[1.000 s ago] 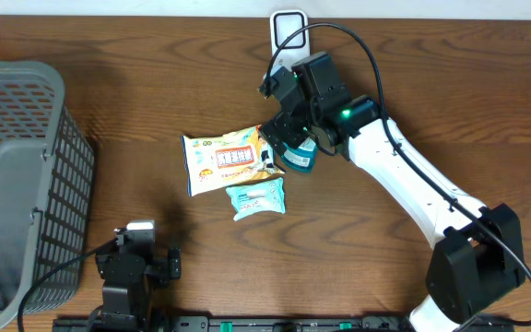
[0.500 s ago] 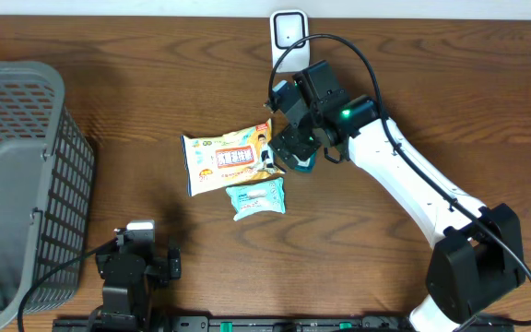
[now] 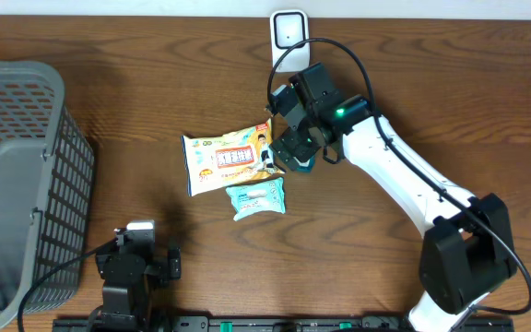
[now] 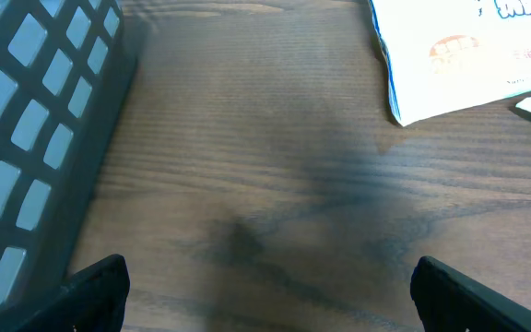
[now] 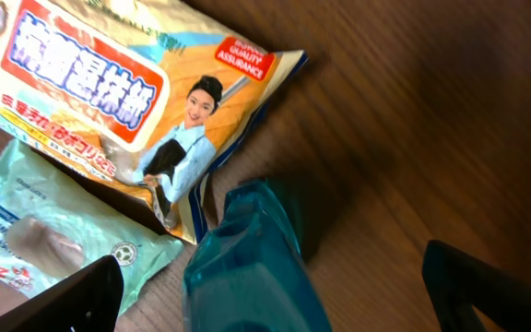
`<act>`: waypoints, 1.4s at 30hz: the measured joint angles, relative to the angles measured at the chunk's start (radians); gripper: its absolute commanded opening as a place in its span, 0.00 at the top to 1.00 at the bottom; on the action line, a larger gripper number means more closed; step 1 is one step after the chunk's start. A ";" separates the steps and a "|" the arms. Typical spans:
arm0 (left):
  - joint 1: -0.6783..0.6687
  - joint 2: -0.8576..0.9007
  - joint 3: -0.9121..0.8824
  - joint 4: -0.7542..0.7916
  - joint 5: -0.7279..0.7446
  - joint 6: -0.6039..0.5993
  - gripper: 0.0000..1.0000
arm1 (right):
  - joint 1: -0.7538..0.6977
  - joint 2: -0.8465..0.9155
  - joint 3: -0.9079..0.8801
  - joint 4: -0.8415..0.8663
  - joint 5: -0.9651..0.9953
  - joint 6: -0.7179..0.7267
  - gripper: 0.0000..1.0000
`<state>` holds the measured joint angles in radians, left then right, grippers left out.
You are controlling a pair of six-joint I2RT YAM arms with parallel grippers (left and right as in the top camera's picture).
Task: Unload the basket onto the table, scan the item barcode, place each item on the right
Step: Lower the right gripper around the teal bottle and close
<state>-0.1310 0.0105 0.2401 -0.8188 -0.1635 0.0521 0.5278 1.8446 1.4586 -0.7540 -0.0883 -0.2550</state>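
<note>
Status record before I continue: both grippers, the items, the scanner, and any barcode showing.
right gripper: open, straddling the dark teal pouch, not closed on it
left gripper: open, empty, over the bare table beside the basket
scanner: far table edge, beyond the right arm
yellow wipes bag: flat, printed face up
pale teal packet: flat, at the bag's near edge
barcode: none visible in any view
</note>
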 measured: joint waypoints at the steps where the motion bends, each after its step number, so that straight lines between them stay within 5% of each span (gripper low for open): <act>1: 0.000 0.000 0.000 0.000 0.000 0.000 0.02 | 0.000 0.002 0.000 -0.001 0.000 0.000 0.04; 18: 0.000 0.000 0.000 0.000 0.000 0.000 0.02 | 0.000 0.002 0.000 -0.009 0.000 -0.010 0.43; 42: 0.000 0.000 0.000 0.000 0.000 0.000 0.02 | -0.017 0.002 -0.031 0.027 -0.004 -0.010 0.69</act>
<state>-0.1310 0.0105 0.2401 -0.8185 -0.1635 0.0521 0.5106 1.8469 1.4273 -0.7269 -0.0921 -0.2653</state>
